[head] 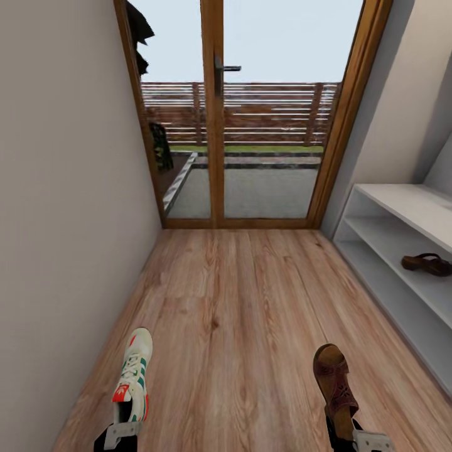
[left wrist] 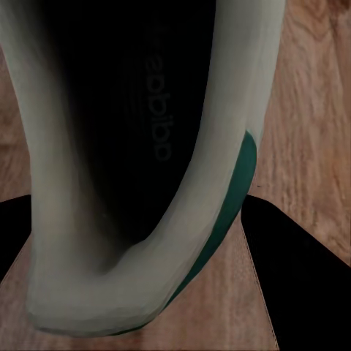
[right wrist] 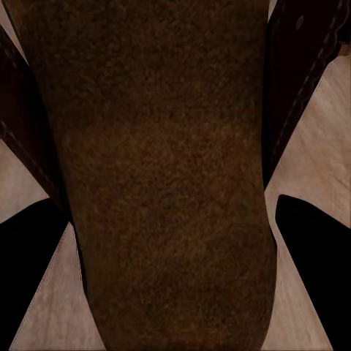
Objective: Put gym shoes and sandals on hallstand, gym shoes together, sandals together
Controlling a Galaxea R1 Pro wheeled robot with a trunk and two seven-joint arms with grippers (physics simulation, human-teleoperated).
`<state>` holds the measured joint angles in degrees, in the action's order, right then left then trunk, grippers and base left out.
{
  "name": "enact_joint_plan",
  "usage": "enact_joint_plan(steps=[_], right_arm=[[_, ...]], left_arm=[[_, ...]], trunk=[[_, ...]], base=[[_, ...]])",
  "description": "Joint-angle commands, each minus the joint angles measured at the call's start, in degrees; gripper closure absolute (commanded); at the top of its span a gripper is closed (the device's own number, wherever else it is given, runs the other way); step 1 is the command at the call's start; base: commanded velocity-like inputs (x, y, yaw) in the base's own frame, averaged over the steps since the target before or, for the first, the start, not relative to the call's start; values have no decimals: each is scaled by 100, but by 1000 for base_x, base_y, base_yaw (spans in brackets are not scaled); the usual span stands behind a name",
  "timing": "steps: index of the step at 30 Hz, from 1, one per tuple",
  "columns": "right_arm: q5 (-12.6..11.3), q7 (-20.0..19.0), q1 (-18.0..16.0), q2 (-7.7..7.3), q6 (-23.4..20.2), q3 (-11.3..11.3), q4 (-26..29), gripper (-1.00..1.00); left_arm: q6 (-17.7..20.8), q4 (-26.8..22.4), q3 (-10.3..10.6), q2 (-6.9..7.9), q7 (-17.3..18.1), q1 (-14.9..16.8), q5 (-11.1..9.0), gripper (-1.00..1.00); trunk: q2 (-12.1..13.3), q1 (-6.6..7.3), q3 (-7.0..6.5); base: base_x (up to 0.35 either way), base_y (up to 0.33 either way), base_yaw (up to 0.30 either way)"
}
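Gym shoe sits low at the lower left of the head view, toe pointing up the frame toward the glass door, heel clamped in the left gripper; in the left wrist view its cream heel and green stripe sit between the dark fingers. Lower right, the right gripper grips a brown sandal by its heel, toe also aimed at the door; the right wrist view shows its insole running between the black fingers. Both pincers are closed on footwear above the corridor floor. Over at the right edge, the hallstand carries the other sandal on its middle shelf.
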<state>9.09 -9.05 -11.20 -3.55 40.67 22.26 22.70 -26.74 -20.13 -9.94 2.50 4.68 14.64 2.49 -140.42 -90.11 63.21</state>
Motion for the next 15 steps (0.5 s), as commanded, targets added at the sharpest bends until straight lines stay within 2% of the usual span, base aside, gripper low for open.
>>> enact_joint_plan(steps=[1,15], right_arm=[[49,-28,-5,4,20,50,-3,100],[49,-27,-5,4,20,50,4,100]], left_arm=[[-16,4,-51,-4,59,4,24,100],[-22,3,-50,-4,59,4,20,100]], trunk=[[-2,-2,4],[-2,-2,4]], base=[[340,0,0],[340,0,0]])
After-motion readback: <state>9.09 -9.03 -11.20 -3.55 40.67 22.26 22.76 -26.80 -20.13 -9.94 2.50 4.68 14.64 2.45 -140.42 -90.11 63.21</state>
